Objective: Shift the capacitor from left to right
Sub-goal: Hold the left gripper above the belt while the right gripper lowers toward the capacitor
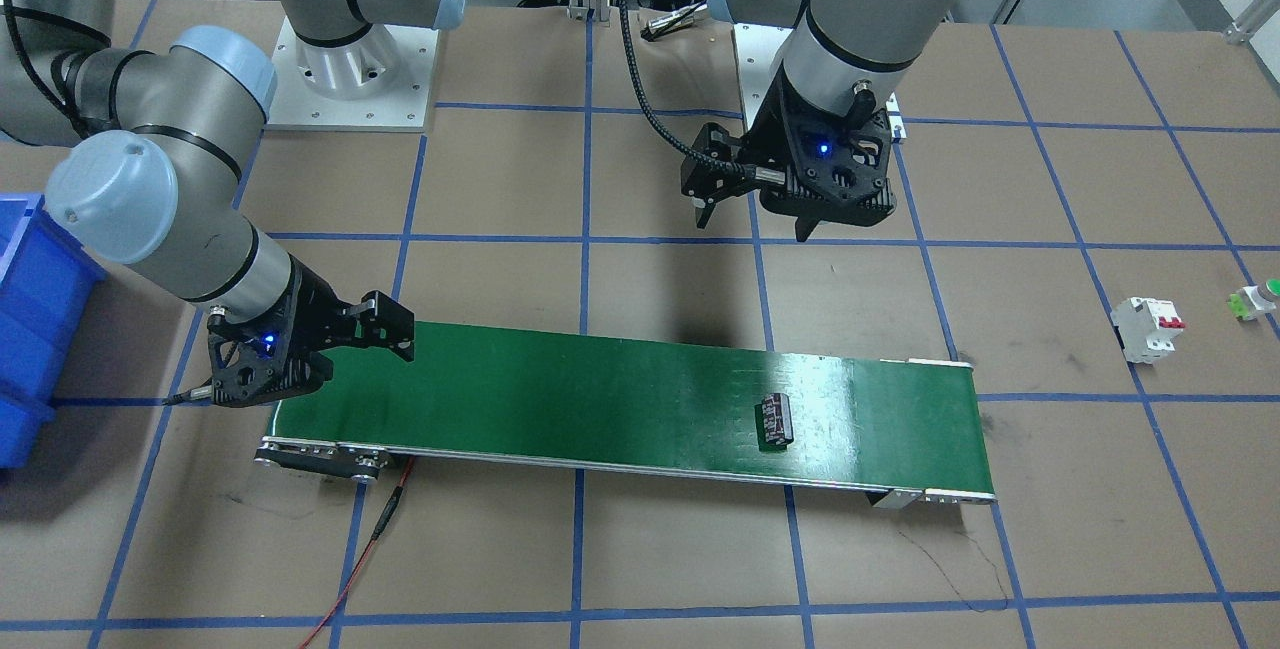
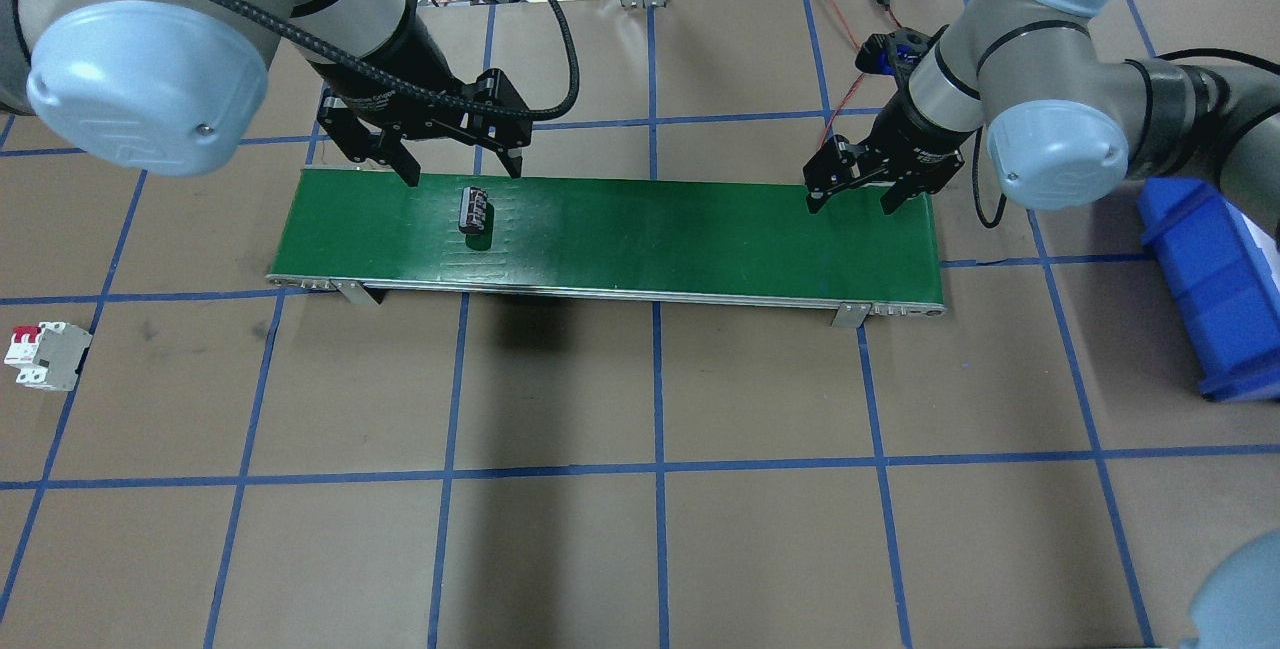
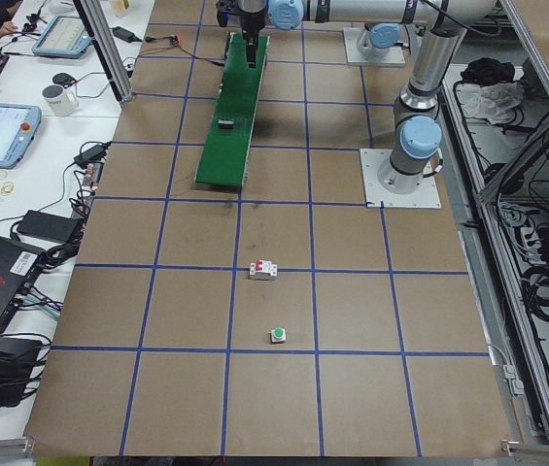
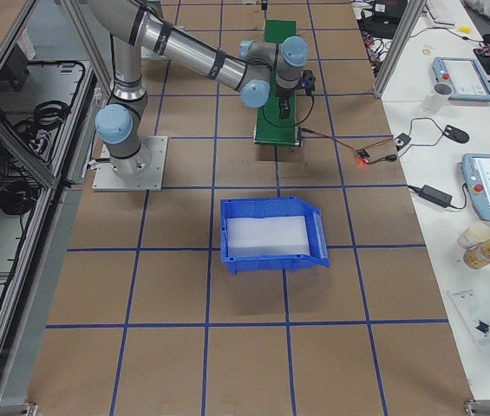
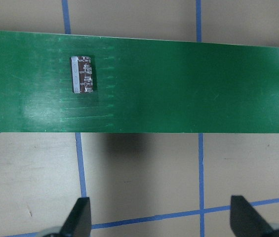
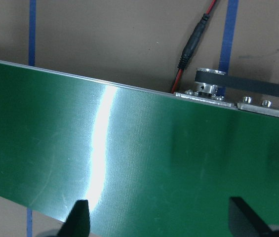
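The capacitor (image 2: 473, 209), a stubby black cylinder with silvery markings, lies on its side on the green conveyor belt (image 2: 650, 239) near the belt's left end. It also shows in the front view (image 1: 773, 422) and in the left wrist view (image 5: 82, 75). My left gripper (image 2: 463, 171) is open and empty. It hovers beside the belt's edge close to the capacitor, over the brown table, not touching it. My right gripper (image 2: 850, 201) is open and empty above the belt's right end, and the right wrist view (image 6: 161, 219) shows only bare belt under it.
A white circuit breaker with red switches (image 2: 45, 356) stands on the table left of the belt, with a white-and-green push button (image 1: 1255, 301) beyond it. A blue bin (image 2: 1210, 279) sits at the far right. A red cable (image 1: 370, 549) runs from the belt's motor end.
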`<state>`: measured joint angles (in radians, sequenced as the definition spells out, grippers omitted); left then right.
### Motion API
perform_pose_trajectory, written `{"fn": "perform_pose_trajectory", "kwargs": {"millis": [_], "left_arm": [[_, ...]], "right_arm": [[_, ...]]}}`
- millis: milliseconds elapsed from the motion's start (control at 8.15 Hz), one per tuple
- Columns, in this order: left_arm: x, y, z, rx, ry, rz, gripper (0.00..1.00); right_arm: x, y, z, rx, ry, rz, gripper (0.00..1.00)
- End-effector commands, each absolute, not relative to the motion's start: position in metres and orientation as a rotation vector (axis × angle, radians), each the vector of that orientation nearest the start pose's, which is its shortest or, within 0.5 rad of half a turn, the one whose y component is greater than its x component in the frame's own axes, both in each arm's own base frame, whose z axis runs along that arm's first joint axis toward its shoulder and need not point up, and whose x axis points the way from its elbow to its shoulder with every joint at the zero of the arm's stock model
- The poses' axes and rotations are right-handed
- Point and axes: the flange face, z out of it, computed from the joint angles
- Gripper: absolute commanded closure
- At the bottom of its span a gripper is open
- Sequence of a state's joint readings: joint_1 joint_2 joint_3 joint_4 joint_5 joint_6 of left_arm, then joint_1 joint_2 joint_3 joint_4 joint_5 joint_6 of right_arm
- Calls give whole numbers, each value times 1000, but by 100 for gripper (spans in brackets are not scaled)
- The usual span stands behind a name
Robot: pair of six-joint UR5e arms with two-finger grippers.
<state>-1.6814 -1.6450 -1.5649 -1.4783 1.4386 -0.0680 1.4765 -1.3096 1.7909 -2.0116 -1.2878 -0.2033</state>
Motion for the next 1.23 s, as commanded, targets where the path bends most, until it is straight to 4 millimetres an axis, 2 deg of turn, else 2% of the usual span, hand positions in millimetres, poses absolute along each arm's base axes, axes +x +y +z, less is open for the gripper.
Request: {"fn": "perform_pose_trajectory", "kwargs": {"millis": [0,245,491,1104], "left_arm": [[-203,-503,467,83,3273,-27,0],[-203,-503,467,83,3274,-27,0],[-202,-503,463,184,3257,-24,0],[-203,-503,466,181,3267,-36,0]], "right_arm": [[107,-567,292,-137,2861,1,0],[108,-568,295,-133,2851,-9,0],[109,-569,291,-131,2843,-1,0],[115,-571,279,-124,2833,25,0]]}}
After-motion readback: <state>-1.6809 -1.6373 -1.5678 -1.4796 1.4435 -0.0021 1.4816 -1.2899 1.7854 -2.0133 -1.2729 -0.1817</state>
